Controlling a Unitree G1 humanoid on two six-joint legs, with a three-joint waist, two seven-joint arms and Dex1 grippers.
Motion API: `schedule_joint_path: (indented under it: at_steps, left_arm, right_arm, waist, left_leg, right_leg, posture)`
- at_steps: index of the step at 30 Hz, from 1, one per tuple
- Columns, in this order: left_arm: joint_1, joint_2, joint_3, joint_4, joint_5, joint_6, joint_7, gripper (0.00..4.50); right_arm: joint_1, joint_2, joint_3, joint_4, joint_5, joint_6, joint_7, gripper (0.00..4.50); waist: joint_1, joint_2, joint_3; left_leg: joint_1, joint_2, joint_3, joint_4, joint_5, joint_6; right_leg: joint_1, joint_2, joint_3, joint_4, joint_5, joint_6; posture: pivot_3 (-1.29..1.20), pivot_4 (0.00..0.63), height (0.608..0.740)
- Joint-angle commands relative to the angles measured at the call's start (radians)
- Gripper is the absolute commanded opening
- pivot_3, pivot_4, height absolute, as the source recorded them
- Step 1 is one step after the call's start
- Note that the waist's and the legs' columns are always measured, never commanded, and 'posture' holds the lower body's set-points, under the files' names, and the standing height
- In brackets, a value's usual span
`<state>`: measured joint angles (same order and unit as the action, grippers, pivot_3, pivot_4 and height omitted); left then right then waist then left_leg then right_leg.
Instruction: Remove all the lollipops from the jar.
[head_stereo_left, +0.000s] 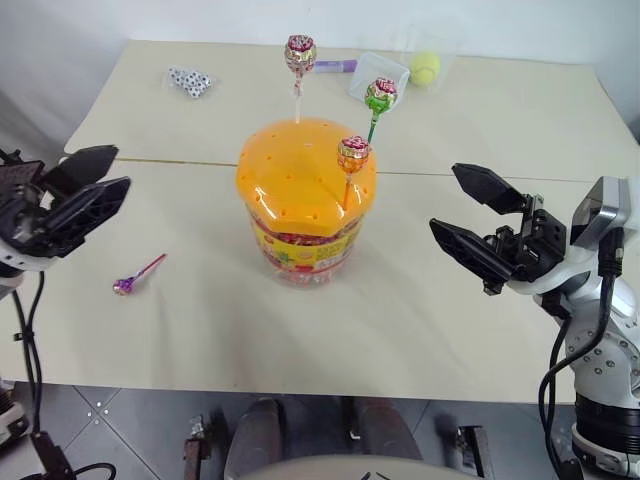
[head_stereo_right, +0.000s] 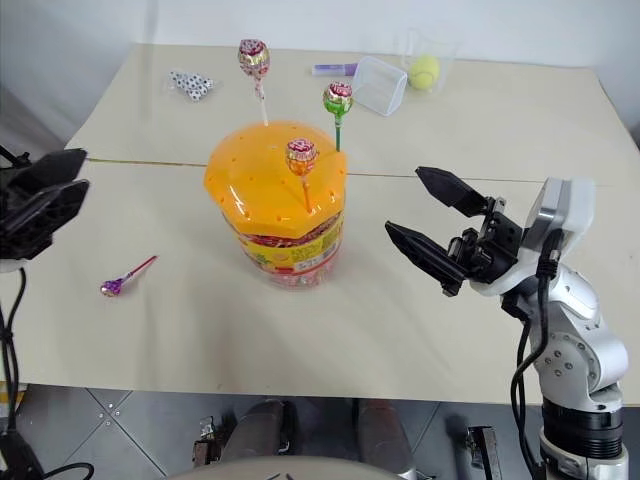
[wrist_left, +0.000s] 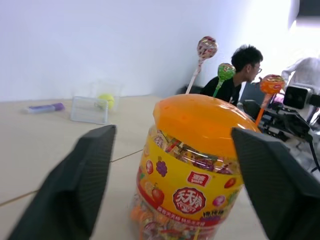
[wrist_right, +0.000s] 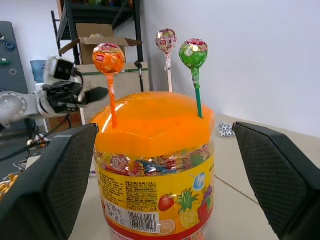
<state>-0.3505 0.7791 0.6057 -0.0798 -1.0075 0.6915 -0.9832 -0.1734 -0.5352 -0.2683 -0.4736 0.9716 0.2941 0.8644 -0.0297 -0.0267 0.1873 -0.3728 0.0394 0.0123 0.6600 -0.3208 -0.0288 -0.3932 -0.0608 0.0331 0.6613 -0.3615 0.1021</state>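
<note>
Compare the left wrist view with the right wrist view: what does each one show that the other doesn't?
Left wrist alone: a tennis ball, a clear box, a purple marker and a seated person. Right wrist alone: a shelf bearing a cardboard box, and black-and-white dice. Both: the jar with three lollipops standing in its orange lid, pink, green and red-yellow, plus the opposite gripper.

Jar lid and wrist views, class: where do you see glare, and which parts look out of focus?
Left eye view: soft highlights on the orange lid, faint shadow beside the jar. Left wrist view: a pale sheen on the lid, own fingers blurred, bright washed-out area behind the person. Right wrist view: fingers soft, lollipops sharp.
</note>
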Motion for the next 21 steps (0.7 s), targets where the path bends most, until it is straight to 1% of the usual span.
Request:
schedule_joint_path:
  at_steps: [1,2,5,7,10,14,18,21]
  left_arm:
    - [-0.114,-0.028,-0.090,0.021,0.076,-0.081,0.043,4.47]
    - [-0.178,-0.041,-0.140,0.058,0.107,-0.087,0.053,4.47]
    - [-0.336,-0.066,-0.268,0.158,0.180,-0.111,-0.004,4.47]
    - [-0.451,-0.091,-0.337,0.243,0.207,-0.097,-0.040,4.47]
    - [-0.606,-0.138,-0.406,0.370,0.232,-0.082,-0.099,4.47]
    - [-0.725,-0.174,-0.482,0.486,0.308,-0.122,-0.187,4.47]
    - [-0.804,-0.210,-0.524,0.556,0.344,-0.102,-0.240,4.47]
    - [-0.842,-0.245,-0.558,0.602,0.393,-0.125,-0.262,3.88]
  right_arm:
    - [-0.007,0.034,-0.026,-0.084,0.017,-0.050,-0.028,4.50]
    - [0.011,0.036,-0.029,-0.102,0.007,-0.055,-0.027,4.50]
    - [0.083,0.034,-0.044,-0.148,-0.018,-0.070,-0.024,4.50]
    - [0.146,0.033,-0.069,-0.177,-0.022,-0.081,-0.031,4.50]
    - [0.243,0.029,-0.104,-0.216,-0.040,-0.102,-0.027,4.50]
    - [0.322,0.038,-0.120,-0.264,-0.052,-0.126,-0.044,4.50]
    - [0.374,0.045,-0.121,-0.297,-0.063,-0.147,-0.061,4.50]
    - [0.418,0.053,-0.123,-0.318,-0.072,-0.167,-0.071,4.50]
  waist:
    - [0.001,0.000,0.000]
    - [0.002,0.000,0.000]
    - [0.011,0.000,0.000]
    - [0.014,0.000,0.000]
    - [0.023,0.000,0.000]
    - [0.019,0.000,0.000]
    - [0.014,0.000,0.000]
    - [0.017,0.000,0.000]
  left_leg:
    - [0.000,-0.001,0.000,0.001,0.000,0.000]
    - [0.000,-0.001,0.000,0.002,0.000,0.000]
    - [0.000,-0.003,-0.001,0.003,0.001,0.002]
    - [0.000,-0.006,-0.001,0.003,0.001,0.002]
    - [-0.002,-0.007,0.001,0.004,0.002,0.001]
    - [-0.003,-0.008,0.006,0.004,0.002,0.001]
    - [-0.002,-0.008,0.008,0.005,0.003,0.002]
    - [-0.002,-0.008,0.007,0.006,0.003,0.002]
  right_leg:
    - [0.001,0.000,0.000,0.001,0.000,0.001]
    - [0.001,0.000,0.000,0.001,0.001,0.001]
    - [0.003,-0.001,0.000,0.001,0.001,0.003]
    - [0.002,0.000,0.000,0.001,0.002,0.004]
    - [0.001,0.001,-0.001,0.000,0.003,0.005]
    - [0.000,0.005,0.000,0.000,0.004,0.008]
    - [0.000,0.005,0.001,-0.001,0.004,0.009]
    - [0.000,0.005,0.001,-0.002,0.004,0.009]
  posture:
    - [0.00,0.150,0.740]
    - [0.00,0.150,0.740]
    - [0.00,0.150,0.740]
    - [0.00,0.150,0.740]
    - [0.00,0.150,0.740]
    - [0.00,0.150,0.740]
    - [0.00,0.150,0.740]
    - [0.00,0.150,0.740]
